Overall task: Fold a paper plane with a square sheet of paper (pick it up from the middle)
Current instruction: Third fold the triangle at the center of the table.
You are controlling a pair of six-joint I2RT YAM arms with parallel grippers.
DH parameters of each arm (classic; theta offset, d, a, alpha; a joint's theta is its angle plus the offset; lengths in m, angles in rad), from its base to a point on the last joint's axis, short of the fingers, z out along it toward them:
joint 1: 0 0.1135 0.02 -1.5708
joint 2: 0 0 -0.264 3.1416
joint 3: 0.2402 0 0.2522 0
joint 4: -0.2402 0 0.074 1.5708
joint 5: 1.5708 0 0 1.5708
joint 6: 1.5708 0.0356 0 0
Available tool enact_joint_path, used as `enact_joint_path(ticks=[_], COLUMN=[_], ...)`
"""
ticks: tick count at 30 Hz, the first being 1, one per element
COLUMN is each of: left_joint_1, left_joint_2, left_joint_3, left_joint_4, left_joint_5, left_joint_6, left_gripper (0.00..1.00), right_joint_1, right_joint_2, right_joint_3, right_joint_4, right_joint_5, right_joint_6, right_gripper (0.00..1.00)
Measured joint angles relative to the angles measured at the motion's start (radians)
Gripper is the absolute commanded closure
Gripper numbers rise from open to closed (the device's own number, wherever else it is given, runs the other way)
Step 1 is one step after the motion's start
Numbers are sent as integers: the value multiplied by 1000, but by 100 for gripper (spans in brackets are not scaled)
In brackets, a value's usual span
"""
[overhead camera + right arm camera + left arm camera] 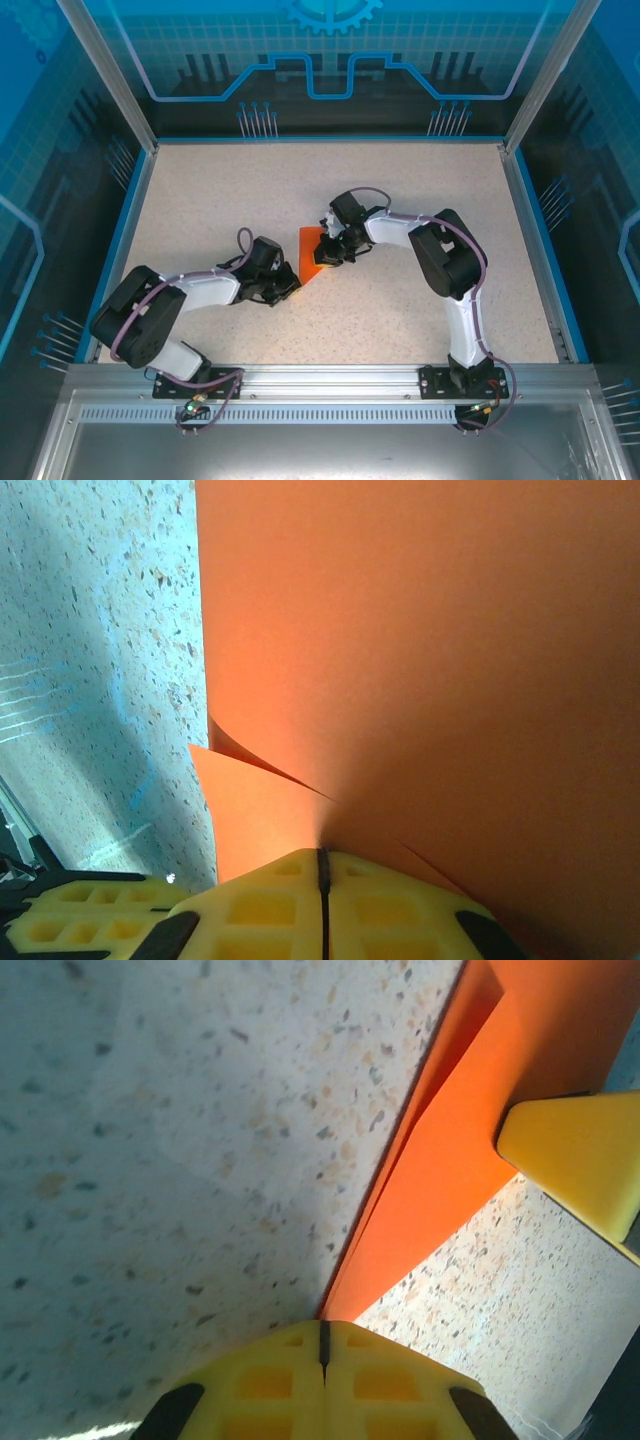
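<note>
From above, the square sheet of paper point(312, 256) lies near the middle of the tabletop point(420, 190) as a folded orange wedge; its long axis runs from a wide far end down to a narrow near tip, slanting slightly leftward. The left claw point(287, 287) sits at that near tip and the right claw point(336, 252) at the wedge's right edge, farther up; both are touching it, so neither arm has any reach to make.

In the left wrist view, the left claw point(322, 1360) is fully closed, and the paper's narrow end point(440, 1180) meets the seam between its tips; whether it pinches the tip or presses it flat cannot be told. The wedge stretches straight ahead and to the right, where a yellow finger point(580, 1155) of the other claw rests on it.

In the right wrist view, the right claw point(322, 880) is likewise closed with its tips on the orange sheet point(430, 650), which spreads ahead and rightward; a small flap point(245, 752) lifts just left of the tips. Judging by this, the next crease would run along that long axis.
</note>
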Motion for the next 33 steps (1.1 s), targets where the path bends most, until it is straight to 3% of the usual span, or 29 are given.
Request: enact_joint_path(ticks=[6,14,33], left_joint_1=[0,1,-1], left_joint_2=[-26,122,85], left_joint_3=[30,135,5], left_joint_4=[0,34,138], left_joint_5=[23,26,25], left_joint_6=[2,7,-1], left_gripper=[100,100,100], right_joint_1=[0,0,-3], right_joint_2=[0,1,-47], right_joint_3=[0,0,-76], right_joint_4=[0,0,95], right_joint_5=[0,-1,-3], right_joint_6=[0,0,6], right_gripper=[92,92,92])
